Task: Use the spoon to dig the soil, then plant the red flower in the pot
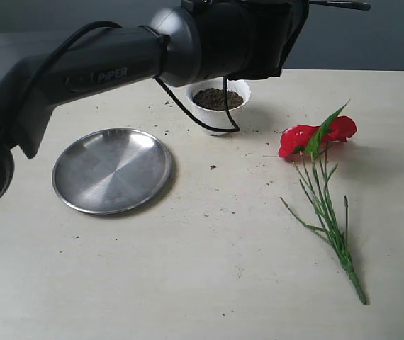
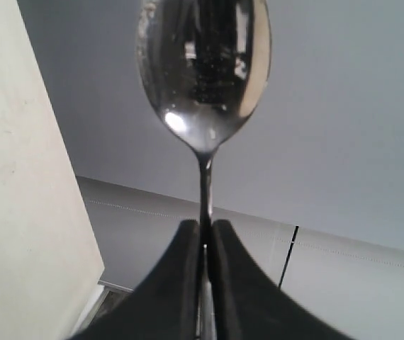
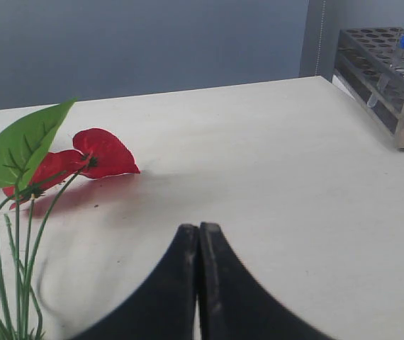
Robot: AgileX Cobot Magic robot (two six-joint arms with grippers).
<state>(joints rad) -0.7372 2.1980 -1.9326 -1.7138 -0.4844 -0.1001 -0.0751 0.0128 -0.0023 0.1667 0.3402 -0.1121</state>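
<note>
Exterior view showed the left arm [image 1: 117, 67] reaching in from 9 o'clock, its dark wrist end hanging over the table [image 1: 209, 269] just above the pot [image 1: 218, 106], which sat toward 12 o'clock and was filled with the soil [image 1: 217, 98]. From the pot, a round steel plate [image 1: 111, 170] lay at about 8 o'clock, and the red flower [image 1: 318, 138] lay flat at about 4 o'clock, well apart from the pot, with its stems running toward 5 o'clock. Dark crumbs were scattered between the pot and the plate. In the left wrist view, the left gripper [image 2: 203, 225] was clamped on the thin handle of the spoon [image 2: 203, 71], whose bowl pointed straight away from the fingers against a grey wall. In the right wrist view, the right gripper [image 3: 199, 228] had its jaws pressed together with nothing between them; it was low over the table, with the flower's petals and leaf near it but not touching. A metal tube rack [image 3: 386, 71] stood at the table's far edge.
</note>
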